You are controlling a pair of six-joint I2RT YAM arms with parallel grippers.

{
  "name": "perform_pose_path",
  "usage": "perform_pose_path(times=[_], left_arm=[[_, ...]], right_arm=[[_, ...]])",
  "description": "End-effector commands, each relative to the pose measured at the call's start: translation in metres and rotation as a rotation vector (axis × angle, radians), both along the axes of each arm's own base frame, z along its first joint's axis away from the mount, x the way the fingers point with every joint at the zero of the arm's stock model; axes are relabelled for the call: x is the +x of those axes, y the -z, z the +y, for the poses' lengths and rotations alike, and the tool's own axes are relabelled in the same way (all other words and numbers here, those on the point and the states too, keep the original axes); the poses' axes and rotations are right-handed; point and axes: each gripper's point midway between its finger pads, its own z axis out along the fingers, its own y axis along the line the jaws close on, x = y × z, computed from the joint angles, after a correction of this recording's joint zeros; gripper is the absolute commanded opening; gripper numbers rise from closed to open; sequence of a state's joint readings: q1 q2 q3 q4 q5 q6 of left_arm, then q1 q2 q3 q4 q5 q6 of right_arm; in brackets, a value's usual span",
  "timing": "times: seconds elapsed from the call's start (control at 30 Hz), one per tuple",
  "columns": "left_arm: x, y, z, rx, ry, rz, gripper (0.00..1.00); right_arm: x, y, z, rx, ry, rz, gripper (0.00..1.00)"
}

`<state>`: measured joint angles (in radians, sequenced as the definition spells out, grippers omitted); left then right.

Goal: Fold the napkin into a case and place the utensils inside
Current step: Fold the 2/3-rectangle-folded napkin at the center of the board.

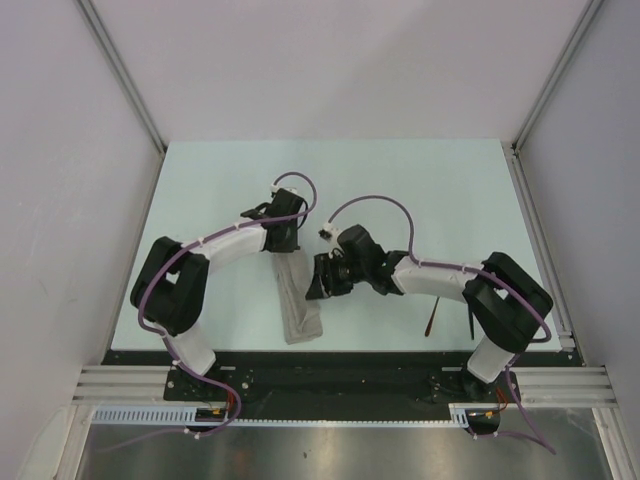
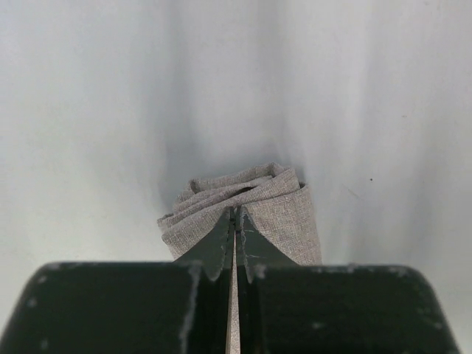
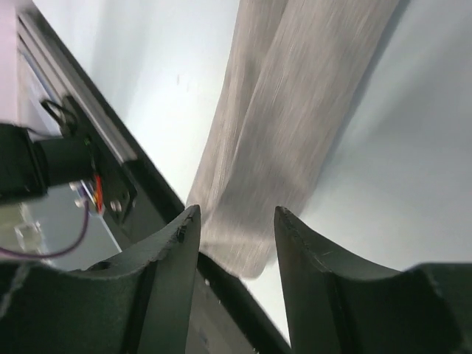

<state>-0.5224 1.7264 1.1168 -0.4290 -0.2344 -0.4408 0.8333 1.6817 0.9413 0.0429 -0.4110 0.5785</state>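
The napkin (image 1: 298,300) lies on the table as a narrow grey-beige folded strip, running from the table's middle toward the near edge. My left gripper (image 1: 284,240) is at its far end. In the left wrist view its jaws (image 2: 236,215) are shut on a bunched edge of the napkin (image 2: 284,210). My right gripper (image 1: 320,282) hovers just right of the strip, open with nothing between its fingers (image 3: 234,215); below them lies the napkin (image 3: 287,110), near end at the table edge. The utensils lie by the right arm: a copper piece (image 1: 431,320) and a thin black one (image 1: 469,320).
A black and aluminium rail (image 1: 330,375) runs along the near table edge, also seen in the right wrist view as the rail (image 3: 96,158). White walls enclose the pale table (image 1: 420,190) at left, back and right.
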Motion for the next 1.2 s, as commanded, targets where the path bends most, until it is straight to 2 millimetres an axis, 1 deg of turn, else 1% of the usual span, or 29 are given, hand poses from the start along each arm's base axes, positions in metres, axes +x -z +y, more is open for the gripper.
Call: perform_pose_path(times=[0.0,0.03,0.07,0.17,0.23,0.3,0.33,0.4,0.43,0.5,0.63,0.7,0.8,0.87,0.93,0.97,1.0,1.03,1.07,1.1,1.17], left_arm=[[0.031,-0.036,0.001,-0.02,-0.015,-0.139,0.0],[0.031,-0.035,0.004,-0.012,-0.018,-0.14,0.0],[0.033,-0.036,0.006,-0.008,-0.02,-0.148,0.0],[0.034,-0.037,0.011,-0.002,-0.035,-0.152,0.0],[0.032,-0.037,0.013,-0.001,-0.042,-0.148,0.0],[0.03,-0.039,0.012,-0.012,-0.044,-0.154,0.0],[0.03,-0.039,0.013,-0.014,-0.048,-0.155,0.0],[0.029,-0.04,0.013,-0.016,-0.05,-0.157,0.0],[0.029,-0.04,0.013,-0.018,-0.049,-0.155,0.0],[0.028,-0.041,0.012,-0.027,-0.054,-0.151,0.0],[0.029,-0.041,0.009,-0.04,-0.059,-0.144,0.0],[0.03,-0.041,0.01,-0.035,-0.065,-0.142,0.0],[0.029,-0.041,0.011,-0.034,-0.067,-0.14,0.0],[0.029,-0.04,0.014,-0.025,-0.076,-0.138,0.0],[0.029,-0.039,0.016,-0.025,-0.087,-0.137,0.0],[0.03,-0.042,0.016,-0.031,-0.089,-0.145,0.0],[0.032,-0.043,0.016,-0.036,-0.088,-0.15,0.0],[0.032,-0.044,0.015,-0.039,-0.081,-0.152,0.0],[0.035,-0.046,0.014,-0.043,-0.076,-0.166,0.0],[0.036,-0.048,0.015,-0.04,-0.067,-0.172,0.0],[0.038,-0.05,0.016,-0.036,-0.062,-0.183,0.0]], right_arm=[[-0.038,0.002,-0.001,-0.04,-0.044,-0.046,0.48],[-0.043,0.003,0.0,-0.045,-0.052,-0.052,0.47],[-0.054,0.008,0.002,-0.064,-0.071,-0.055,0.47],[-0.066,0.015,0.006,-0.079,-0.096,-0.071,0.47],[-0.068,0.02,0.007,-0.099,-0.096,-0.077,0.46],[-0.072,0.02,0.009,-0.1,-0.109,-0.088,0.45],[-0.072,0.016,0.01,-0.09,-0.107,-0.098,0.45],[-0.073,0.015,0.009,-0.089,-0.103,-0.112,0.45],[-0.071,0.012,0.009,-0.08,-0.1,-0.127,0.49],[-0.071,0.013,0.009,-0.083,-0.105,-0.134,0.5],[-0.07,0.01,0.019,-0.061,-0.12,-0.162,0.49],[-0.067,0.014,0.02,-0.073,-0.119,-0.163,0.48],[-0.068,0.011,0.024,-0.065,-0.125,-0.176,0.47],[-0.068,0.008,0.029,-0.046,-0.13,-0.173,0.45],[-0.07,0.012,0.033,-0.036,-0.136,-0.16,0.4],[-0.072,0.014,0.034,-0.025,-0.147,-0.148,0.39],[-0.076,0.025,0.031,-0.034,-0.141,-0.117,0.38],[-0.077,0.026,0.034,-0.01,-0.143,-0.113,0.36],[-0.079,0.03,0.032,-0.014,-0.138,-0.099,0.35],[-0.082,0.04,0.028,-0.029,-0.128,-0.071,0.34],[-0.085,0.047,0.026,-0.027,-0.114,-0.046,0.31]])
